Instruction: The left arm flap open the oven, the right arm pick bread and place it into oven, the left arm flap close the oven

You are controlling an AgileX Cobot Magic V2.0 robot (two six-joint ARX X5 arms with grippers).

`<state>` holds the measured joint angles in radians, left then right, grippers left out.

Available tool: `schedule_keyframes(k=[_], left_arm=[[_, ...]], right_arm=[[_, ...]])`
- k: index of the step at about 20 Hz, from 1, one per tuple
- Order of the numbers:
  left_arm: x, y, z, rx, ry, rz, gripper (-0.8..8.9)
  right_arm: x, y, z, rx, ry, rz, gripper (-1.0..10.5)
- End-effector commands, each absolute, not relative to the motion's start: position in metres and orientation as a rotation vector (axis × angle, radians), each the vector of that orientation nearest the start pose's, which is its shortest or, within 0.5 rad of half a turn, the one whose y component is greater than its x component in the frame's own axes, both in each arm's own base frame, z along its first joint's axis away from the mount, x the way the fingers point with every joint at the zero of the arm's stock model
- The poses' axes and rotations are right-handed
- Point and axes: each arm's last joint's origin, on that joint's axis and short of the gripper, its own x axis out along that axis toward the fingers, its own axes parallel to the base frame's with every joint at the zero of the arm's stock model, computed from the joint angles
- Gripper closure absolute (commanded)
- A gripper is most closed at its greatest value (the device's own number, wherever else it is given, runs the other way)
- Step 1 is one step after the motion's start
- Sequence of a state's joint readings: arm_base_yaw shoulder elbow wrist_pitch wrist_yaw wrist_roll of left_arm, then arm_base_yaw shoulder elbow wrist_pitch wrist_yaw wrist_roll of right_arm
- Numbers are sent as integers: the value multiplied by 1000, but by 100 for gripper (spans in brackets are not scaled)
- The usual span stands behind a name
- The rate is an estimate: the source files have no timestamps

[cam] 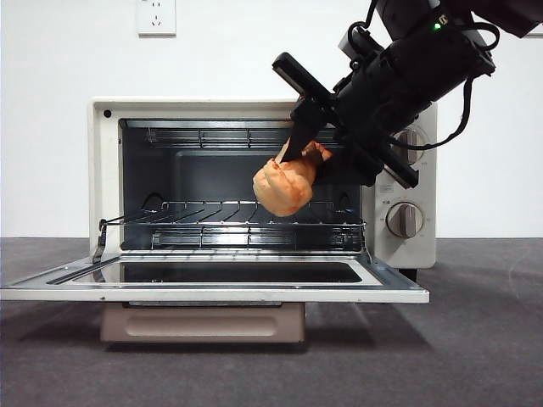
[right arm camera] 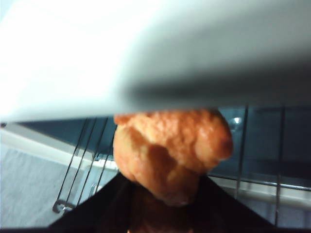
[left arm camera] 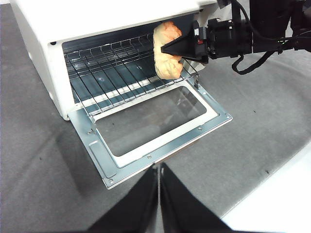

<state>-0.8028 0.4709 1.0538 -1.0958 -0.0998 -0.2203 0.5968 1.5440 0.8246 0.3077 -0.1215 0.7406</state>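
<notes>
Front view
- oven (cam: 254, 108): door (cam: 212, 284) flapped flat down, cavity open, wire rack (cam: 233, 222) bare but for the bread.
- right gripper (cam: 299, 144): enters from 1–2 o'clock, jaws pinched on top end of bread.
- bread (cam: 285, 185): hangs at 7 o'clock off the jaw tips, long axis near vertical, right half of opening, lower end down at rack, touching it.
- knobs (cam: 404, 219): at 3 o'clock of bread, close behind the arm body.

Left wrist view
- left gripper (left arm camera: 159, 171): jaws pressed together, empty, parked in front of the door's free edge, well apart from oven.
- bread (left arm camera: 167, 51): at cavity mouth, over rack's front edge; looks barely inside, depth hard to judge.
- right gripper (left arm camera: 171, 47): black tips clamped across loaf from the knob side.
- nearer arm: right, already on the loaf; left waits for the close.

Right wrist view
- bread (right arm camera: 172, 153): fills centre, gripped between both jaws, lumpy end toward rack.
- oven top edge (right arm camera: 146, 58): blurred white band close above loaf, so headroom judged tight.
- rack wires (right arm camera: 243, 145): beyond and below loaf.

Next move
- judgement: open jaws now, let bread rest on rack.
- risk: wrist clipping upper frame.

Surface, room
- table (cam: 475, 339): dark grey matte.
- wall (cam: 51, 127): plain white, socket (cam: 156, 15) at 11 o'clock above oven.
</notes>
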Motion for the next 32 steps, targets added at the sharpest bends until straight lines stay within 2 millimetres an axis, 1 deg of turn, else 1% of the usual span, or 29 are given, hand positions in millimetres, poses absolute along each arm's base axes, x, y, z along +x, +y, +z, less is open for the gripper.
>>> schedule_keyframes(k=[1, 3, 7, 9, 18, 22, 25, 28, 31, 32], left_arm=[[29, -26, 367, 16, 515, -642, 804], [29, -26, 367, 16, 515, -642, 804], [29, -26, 367, 16, 516, -642, 804], [29, -26, 367, 16, 516, -642, 804], [28, -26, 366, 10, 535, -635, 805], [28, -25, 363, 4, 568, -609, 804], [29, -25, 360, -18, 614, -551, 804], [33, -28, 358, -43, 662, -522, 805], [39, -37, 356, -58, 732, -563, 805], [44, -44, 355, -49, 771, -586, 805]], right_arm=[[269, 192, 213, 621, 640, 510, 806], [268, 192, 213, 620, 640, 510, 800], [268, 193, 213, 619, 641, 510, 659], [267, 194, 213, 618, 643, 515, 611], [267, 194, 213, 615, 645, 524, 587], [263, 192, 221, 612, 643, 555, 587], [254, 192, 231, 598, 647, 574, 587], [240, 190, 244, 565, 653, 604, 587], [220, 188, 260, 495, 655, 653, 587], [207, 184, 270, 450, 655, 685, 587]])
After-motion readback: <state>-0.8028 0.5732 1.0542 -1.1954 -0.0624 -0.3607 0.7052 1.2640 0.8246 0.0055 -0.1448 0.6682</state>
